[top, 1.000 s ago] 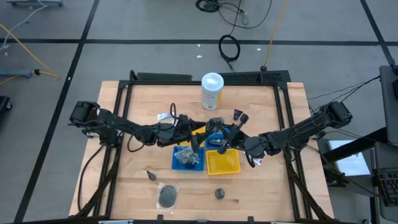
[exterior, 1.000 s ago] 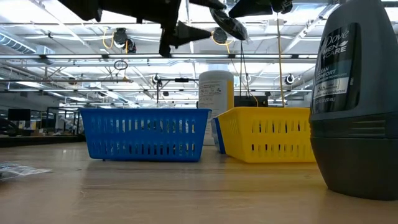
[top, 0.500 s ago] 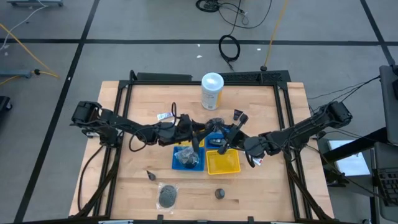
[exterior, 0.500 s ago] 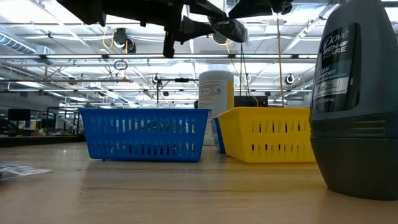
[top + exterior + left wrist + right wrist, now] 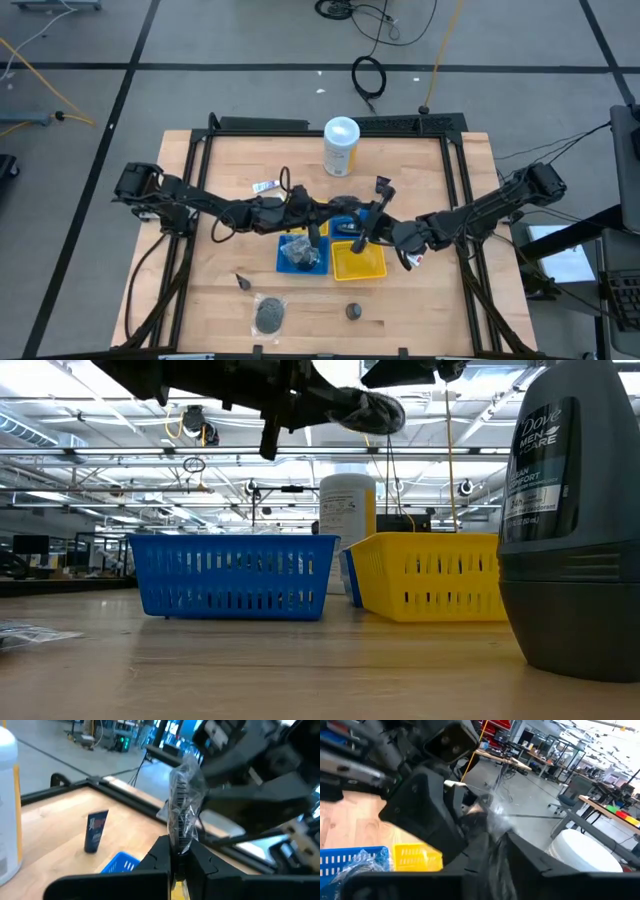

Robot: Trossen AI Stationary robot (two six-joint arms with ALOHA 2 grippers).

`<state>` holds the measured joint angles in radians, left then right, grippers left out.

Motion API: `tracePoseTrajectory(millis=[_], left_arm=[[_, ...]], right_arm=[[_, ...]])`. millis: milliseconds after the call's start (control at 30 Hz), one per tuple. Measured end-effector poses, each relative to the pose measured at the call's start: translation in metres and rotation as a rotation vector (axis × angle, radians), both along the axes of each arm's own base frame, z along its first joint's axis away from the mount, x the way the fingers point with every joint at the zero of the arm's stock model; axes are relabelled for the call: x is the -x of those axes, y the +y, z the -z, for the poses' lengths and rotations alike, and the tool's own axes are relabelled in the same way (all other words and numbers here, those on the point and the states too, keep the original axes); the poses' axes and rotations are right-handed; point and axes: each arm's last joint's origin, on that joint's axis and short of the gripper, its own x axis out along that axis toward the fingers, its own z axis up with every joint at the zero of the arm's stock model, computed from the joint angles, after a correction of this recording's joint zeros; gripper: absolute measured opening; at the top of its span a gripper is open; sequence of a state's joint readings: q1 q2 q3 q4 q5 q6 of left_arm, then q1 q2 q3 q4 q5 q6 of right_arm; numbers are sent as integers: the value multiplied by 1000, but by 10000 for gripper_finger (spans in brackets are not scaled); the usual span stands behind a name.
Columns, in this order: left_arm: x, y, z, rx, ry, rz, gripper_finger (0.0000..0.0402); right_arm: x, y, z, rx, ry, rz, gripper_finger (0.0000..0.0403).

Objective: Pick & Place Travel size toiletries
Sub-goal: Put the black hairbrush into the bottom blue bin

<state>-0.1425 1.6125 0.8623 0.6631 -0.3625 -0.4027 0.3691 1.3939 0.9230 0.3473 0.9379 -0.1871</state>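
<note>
A dark grey mesh puff in clear wrap (image 5: 182,795) hangs in the air above the trays, between my two grippers. My left gripper (image 5: 180,851) reaches in from the table's left and is shut on it. My right gripper (image 5: 495,845) comes from the table's right. Its fingers stand a little apart on either side of the wrap's other end (image 5: 490,827). In the high view both grippers meet over the middle of the table, left (image 5: 338,213) and right (image 5: 365,228). The low view shows the puff (image 5: 368,410) high above the blue tray (image 5: 235,575). My left gripper pinches one end of the wrapped puff (image 5: 179,842) between its two fingers. The fingers come level from the table's left. The puff sticks out beyond the fingertips, lifted clear of the trays. My right gripper has the wrap between its parted fingers; whether they touch it I cannot tell.
Below stand a blue tray (image 5: 300,262) holding wrapped dark items and a yellow tray (image 5: 360,262). A white canister (image 5: 341,145) stands at the far edge. A blue tube (image 5: 96,831), a white tube (image 5: 265,187), a loose puff (image 5: 270,315) and small dark pieces (image 5: 352,312) lie on the table.
My left gripper has stayed at the wrapped puff and has shut on its end. The puff has stayed in the air above the trays.
</note>
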Motion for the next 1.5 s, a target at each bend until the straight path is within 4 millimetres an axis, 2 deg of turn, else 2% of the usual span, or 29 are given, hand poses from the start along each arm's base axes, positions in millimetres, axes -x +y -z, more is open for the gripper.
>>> tracePoseTrajectory(millis=[233, 400, 633, 833, 1033, 1233, 1500], left_arm=[[15, 1, -5, -5, 147, 8, 11], [40, -5, -15, -16, 302, 56, 11], [73, -23, -24, 2, 443, 162, 11], [85, -43, -21, -25, 509, 238, 13], [88, -60, -15, -29, 531, 273, 14], [88, -63, -8, -51, 570, 245, 10], [82, -66, 9, -30, 638, 222, 30]], right_arm=[[5, 6, -5, 20, -3, -25, 161], [9, 8, -7, 17, -10, -9, 189], [9, 8, -5, 10, 4, -6, 184], [9, 8, -5, 1, 0, -5, 173], [9, 8, -4, 3, 6, -5, 173], [9, 8, -4, -3, 1, -7, 173], [9, 8, -4, -7, 0, -6, 173]])
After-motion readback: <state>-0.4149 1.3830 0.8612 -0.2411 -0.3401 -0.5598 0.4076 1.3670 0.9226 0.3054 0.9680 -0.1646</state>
